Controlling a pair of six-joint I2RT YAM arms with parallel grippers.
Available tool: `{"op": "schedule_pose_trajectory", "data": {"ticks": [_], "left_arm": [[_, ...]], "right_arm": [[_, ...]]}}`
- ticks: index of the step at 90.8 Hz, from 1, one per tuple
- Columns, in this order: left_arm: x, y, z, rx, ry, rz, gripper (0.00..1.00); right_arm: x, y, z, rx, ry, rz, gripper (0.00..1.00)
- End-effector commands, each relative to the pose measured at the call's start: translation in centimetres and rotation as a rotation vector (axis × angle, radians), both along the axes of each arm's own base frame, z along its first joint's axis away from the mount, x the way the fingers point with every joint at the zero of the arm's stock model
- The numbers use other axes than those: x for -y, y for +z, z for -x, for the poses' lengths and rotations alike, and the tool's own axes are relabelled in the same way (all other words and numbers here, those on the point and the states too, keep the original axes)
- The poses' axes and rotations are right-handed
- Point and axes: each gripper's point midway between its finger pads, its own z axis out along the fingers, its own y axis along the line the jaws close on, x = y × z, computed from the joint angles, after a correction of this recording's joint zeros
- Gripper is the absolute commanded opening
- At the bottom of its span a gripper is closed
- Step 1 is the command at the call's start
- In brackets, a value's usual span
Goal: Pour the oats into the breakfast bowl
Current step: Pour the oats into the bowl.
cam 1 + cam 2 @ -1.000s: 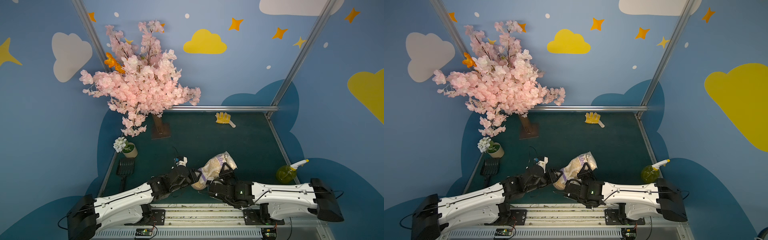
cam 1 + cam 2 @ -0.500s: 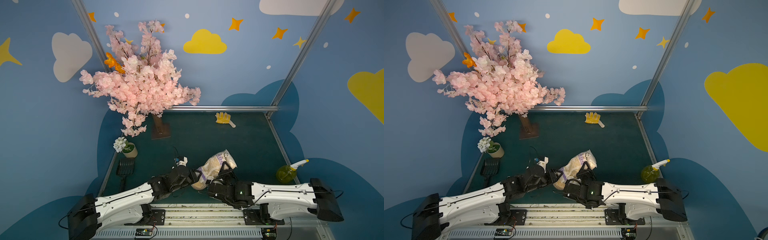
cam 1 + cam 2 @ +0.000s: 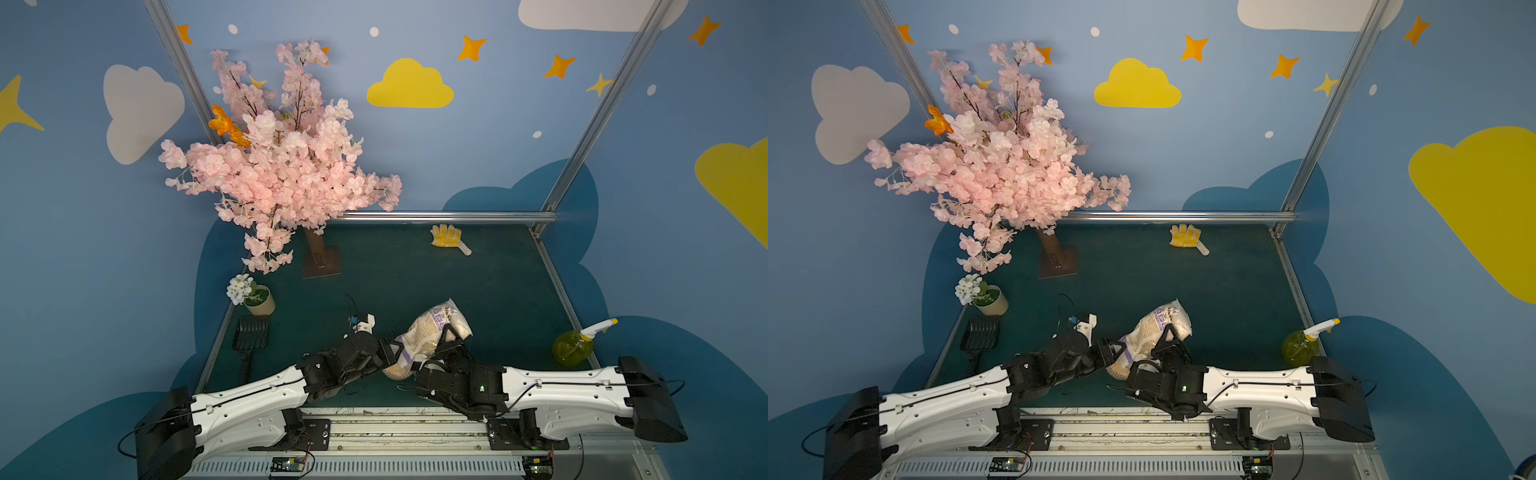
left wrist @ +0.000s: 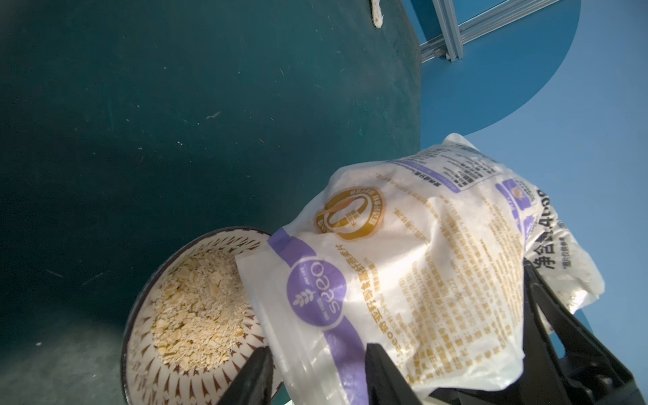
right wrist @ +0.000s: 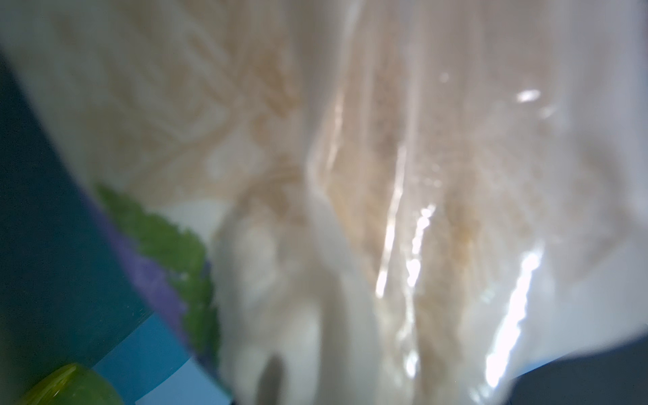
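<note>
The oats' clear bag [image 3: 432,330] [image 3: 1152,332], printed white and purple, hangs tilted at the front middle, mouth end down over the breakfast bowl [image 3: 395,372] [image 3: 1117,370]. My left gripper [image 3: 392,351] [image 4: 317,375] is shut on the bag's mouth end [image 4: 315,333]. My right gripper [image 3: 451,338] [image 3: 1169,337] is shut on the bag's middle. In the left wrist view, pale oats [image 4: 196,301] lie heaped in the bowl [image 4: 138,354], which has a brown pattern inside. The blurred bag [image 5: 385,175] fills the right wrist view and hides the fingers.
A pink blossom tree [image 3: 282,166] stands at the back left on a brown base [image 3: 321,264]. A flower pot [image 3: 259,301] and a black scoop [image 3: 249,338] sit by the left edge. A yellow glove [image 3: 446,237] lies at the back; a spray bottle [image 3: 573,347] stands front right.
The bag and both grippers have shifted only very slightly; both grips are the same.
</note>
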Motion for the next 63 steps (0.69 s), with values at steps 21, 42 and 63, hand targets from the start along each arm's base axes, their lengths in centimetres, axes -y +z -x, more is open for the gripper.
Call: {"op": "schedule_pose_trajectory", "data": {"ticks": [21,42,63], "left_arm": [[-0.2,-0.3,0.0,-0.003,0.019,0.027,0.46],[-0.1,0.9,0.2,0.005,0.020,0.081,0.48],[-0.3,0.8,0.2,0.004,0.029,0.093,0.49]], "right_arm": [[0.5,4.3,-0.4,0.166,-0.069,-0.114,0.00],[0.6,4.6,-0.3,0.179,-0.068,-0.104,0.00],[0.6,4.8,-0.1,0.195,-0.069,-0.083,0.00]]}}
